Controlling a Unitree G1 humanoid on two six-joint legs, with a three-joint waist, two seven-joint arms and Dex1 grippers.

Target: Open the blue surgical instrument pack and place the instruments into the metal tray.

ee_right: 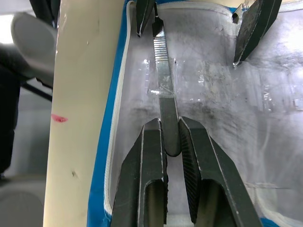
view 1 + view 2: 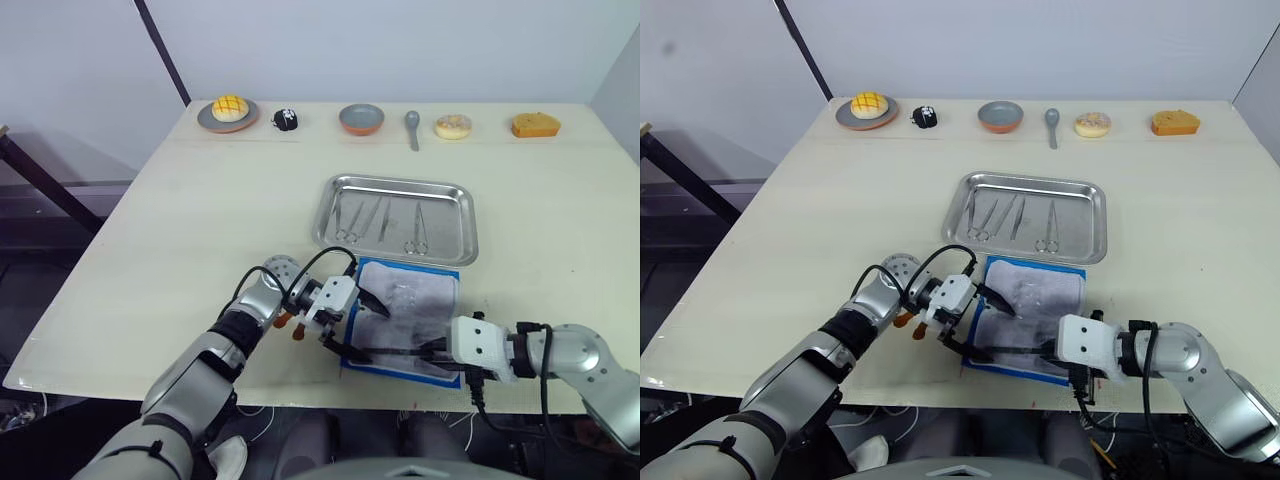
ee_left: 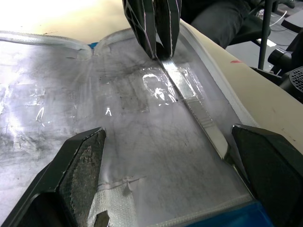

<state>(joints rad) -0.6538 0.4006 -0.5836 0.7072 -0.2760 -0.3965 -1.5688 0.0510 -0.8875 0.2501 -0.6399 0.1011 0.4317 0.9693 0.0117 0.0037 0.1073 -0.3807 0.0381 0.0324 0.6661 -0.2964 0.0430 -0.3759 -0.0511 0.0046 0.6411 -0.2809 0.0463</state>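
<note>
The blue surgical instrument pack [image 2: 415, 300] lies open near the table's front edge, pale lining up. A flat silver instrument [image 1: 163, 71] rests on the lining under a clear strap. My right gripper [image 1: 170, 124] is shut on its near end, coming in from the pack's front right [image 2: 428, 350]. My left gripper [image 2: 358, 326] is open over the pack's left edge, one finger on each side of the instrument's far end [image 3: 199, 113]. Behind the pack sits the metal tray [image 2: 395, 183] with several slim silver instruments [image 2: 380, 220] lying in it.
Along the far edge stand a plate with a yellow bun [image 2: 228, 110], a small black-and-white item [image 2: 285, 119], a bowl [image 2: 361, 118], a grey spoon [image 2: 412, 125], a donut [image 2: 453, 126] and an orange cake piece [image 2: 536, 124]. The pack's front border lies close to the table edge.
</note>
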